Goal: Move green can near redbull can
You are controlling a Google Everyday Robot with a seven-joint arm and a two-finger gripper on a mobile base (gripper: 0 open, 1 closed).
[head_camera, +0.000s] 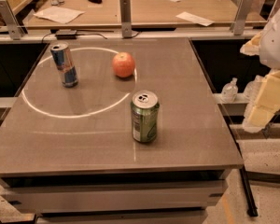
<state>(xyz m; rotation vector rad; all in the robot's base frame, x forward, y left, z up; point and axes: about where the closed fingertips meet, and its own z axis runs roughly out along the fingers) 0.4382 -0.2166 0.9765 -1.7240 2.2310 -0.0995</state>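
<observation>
The green can (144,116) stands upright on the grey table (191,139), right of centre and near the front, its silver top and pull tab showing. The redbull can (64,65), slim and blue-and-silver, stands upright at the back left, slightly tilted in view. My gripper (266,101) is at the right edge of the view, beyond the table's right side and well apart from both cans. It holds nothing that I can see.
An orange-red fruit (123,65) sits between the cans toward the back. A bright ring of light lies on the table's left half. A desk (144,8) with papers and posts stands behind. A plastic bottle (230,90) lies low at the right.
</observation>
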